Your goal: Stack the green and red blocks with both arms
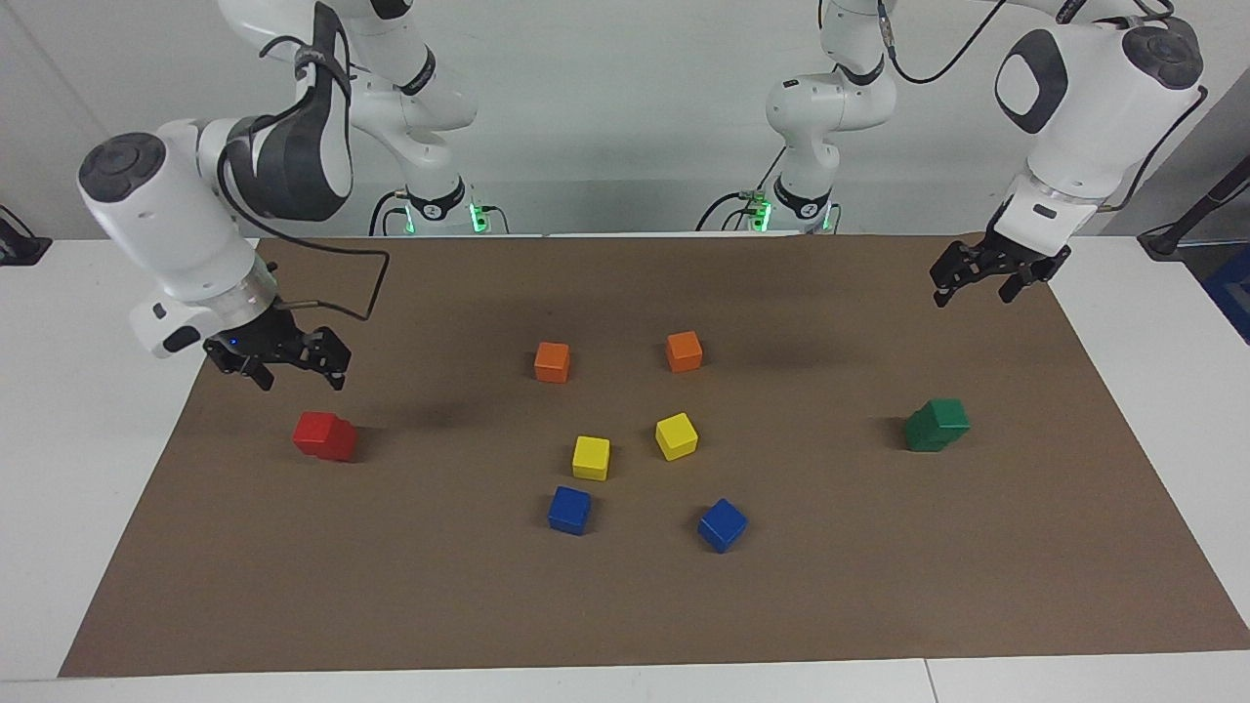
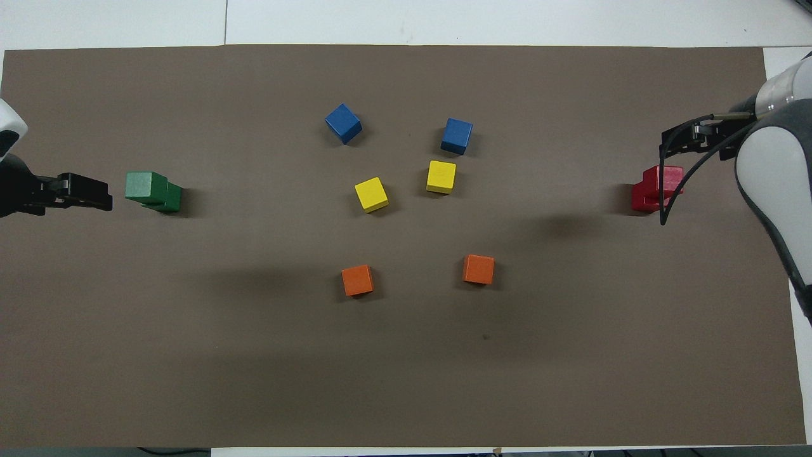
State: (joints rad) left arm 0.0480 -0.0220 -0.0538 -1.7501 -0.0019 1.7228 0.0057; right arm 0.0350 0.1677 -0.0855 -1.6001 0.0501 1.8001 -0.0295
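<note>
Two glossy red cubes sat stacked (top one skewed) on the matte brown mat at the right arm's end, green cubes likewise at the left's. Right gripper and left gripper hovered with fingers spread, empty.

— Where does the right arm stand?
— It bends down from its base, wrist turned downward, and the right gripper hangs in the air at its own end of the table, fingers spread apart and holding nothing.
— And the left arm?
— It is raised higher. The left gripper hangs at the other end, fingers parted too, nothing between them.
</note>
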